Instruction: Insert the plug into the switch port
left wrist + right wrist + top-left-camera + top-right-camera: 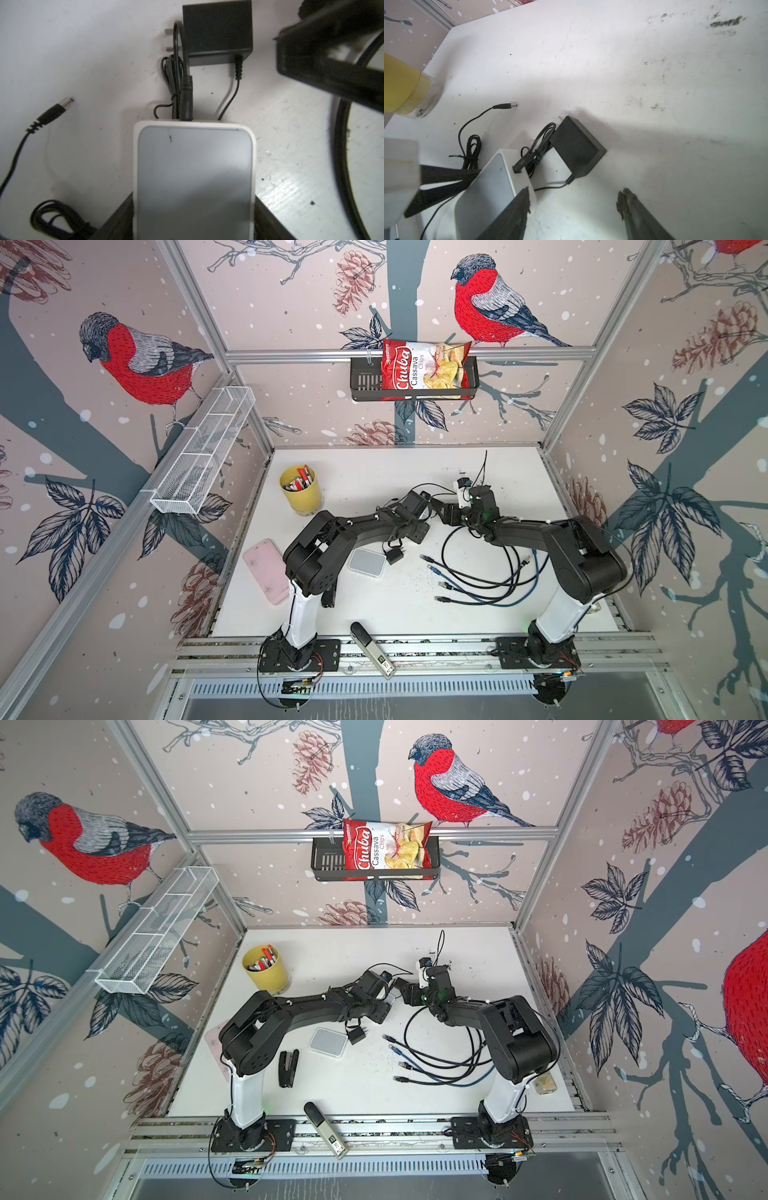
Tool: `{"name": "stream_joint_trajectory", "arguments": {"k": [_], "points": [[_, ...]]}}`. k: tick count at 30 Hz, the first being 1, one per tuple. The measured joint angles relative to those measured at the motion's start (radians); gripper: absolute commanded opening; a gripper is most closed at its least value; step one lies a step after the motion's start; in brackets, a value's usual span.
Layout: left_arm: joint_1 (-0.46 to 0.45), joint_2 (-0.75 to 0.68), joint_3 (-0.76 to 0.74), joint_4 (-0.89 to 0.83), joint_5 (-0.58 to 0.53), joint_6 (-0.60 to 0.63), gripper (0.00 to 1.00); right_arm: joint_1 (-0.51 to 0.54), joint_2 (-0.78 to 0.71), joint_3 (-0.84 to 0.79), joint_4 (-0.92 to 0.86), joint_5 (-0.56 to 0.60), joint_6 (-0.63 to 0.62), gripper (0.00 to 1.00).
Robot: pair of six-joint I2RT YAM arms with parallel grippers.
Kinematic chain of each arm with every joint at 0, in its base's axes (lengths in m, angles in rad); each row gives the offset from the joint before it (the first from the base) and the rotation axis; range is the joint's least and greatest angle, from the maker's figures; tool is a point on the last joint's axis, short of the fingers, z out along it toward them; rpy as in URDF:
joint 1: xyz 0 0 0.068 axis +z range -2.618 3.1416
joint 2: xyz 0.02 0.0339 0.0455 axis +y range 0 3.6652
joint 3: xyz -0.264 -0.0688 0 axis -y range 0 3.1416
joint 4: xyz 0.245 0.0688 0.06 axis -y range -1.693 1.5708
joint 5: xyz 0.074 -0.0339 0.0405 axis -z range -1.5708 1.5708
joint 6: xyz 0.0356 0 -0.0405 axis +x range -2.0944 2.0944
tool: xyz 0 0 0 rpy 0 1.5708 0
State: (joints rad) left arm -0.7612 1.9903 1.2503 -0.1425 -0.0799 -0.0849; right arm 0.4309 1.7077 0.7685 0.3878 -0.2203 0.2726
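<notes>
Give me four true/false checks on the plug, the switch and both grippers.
1. A plug sits in a port of the switch. True.
2. The right gripper grips that plug. False: its jaws stand open, with nothing between them.
3. A second plug lies loose on the table. True.
4. The left gripper is clear of the switch. False: its fingers clamp the switch from both sides.
</notes>
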Motion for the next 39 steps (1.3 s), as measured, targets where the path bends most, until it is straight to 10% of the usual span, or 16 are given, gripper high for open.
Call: {"name": "stream_joint_trajectory", "arguments": {"k": [23, 28, 39], "points": [[0.000, -0.015, -0.026, 0.008, 0.035, 0.034, 0.65, 0.052, -0.276, -0.127, 0.023, 0.026, -0.448, 0.73], [0.000, -0.023, -0.027, -0.004, 0.054, 0.041, 0.96, 0.094, -0.357, -0.271, 0.081, 0.041, -0.602, 0.76], [0.000, -0.071, -0.043, -0.022, 0.079, 0.041, 0.96, 0.097, -0.420, -0.311, 0.071, 0.024, -0.797, 0.66]]}}
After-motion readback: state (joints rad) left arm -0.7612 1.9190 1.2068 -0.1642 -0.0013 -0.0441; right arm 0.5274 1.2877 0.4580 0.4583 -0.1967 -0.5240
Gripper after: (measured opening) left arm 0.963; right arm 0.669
